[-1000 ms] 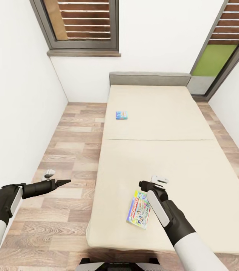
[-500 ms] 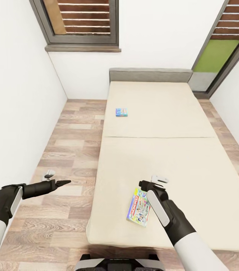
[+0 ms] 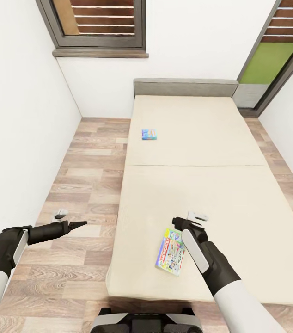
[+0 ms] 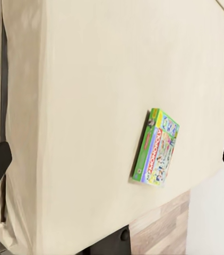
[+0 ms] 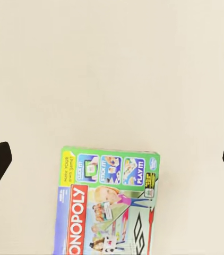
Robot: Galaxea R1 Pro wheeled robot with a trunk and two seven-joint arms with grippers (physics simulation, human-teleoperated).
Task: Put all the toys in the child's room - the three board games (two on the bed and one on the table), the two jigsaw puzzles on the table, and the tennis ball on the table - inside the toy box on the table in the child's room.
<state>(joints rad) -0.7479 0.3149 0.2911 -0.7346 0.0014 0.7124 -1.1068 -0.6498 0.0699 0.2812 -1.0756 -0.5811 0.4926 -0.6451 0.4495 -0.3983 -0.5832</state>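
Monopoly box lies flat near the bed's foot edge, at 7 o'clock of the spread, empty right gripper; light, stiff cardboard, best pinched across a long edge

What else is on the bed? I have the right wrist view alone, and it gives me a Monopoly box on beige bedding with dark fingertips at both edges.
Observer: A second, smaller blue board game lies farther up the bed, near its left edge, toward the headboard.
Operator: Where does the right gripper sit relative to the Monopoly box?
Observer: In the head view the right gripper hangs open just past the far right corner of the Monopoly box, not touching it.
Operator: And the left arm?
Observer: The left gripper is out over the wooden floor beside the bed, holding nothing.
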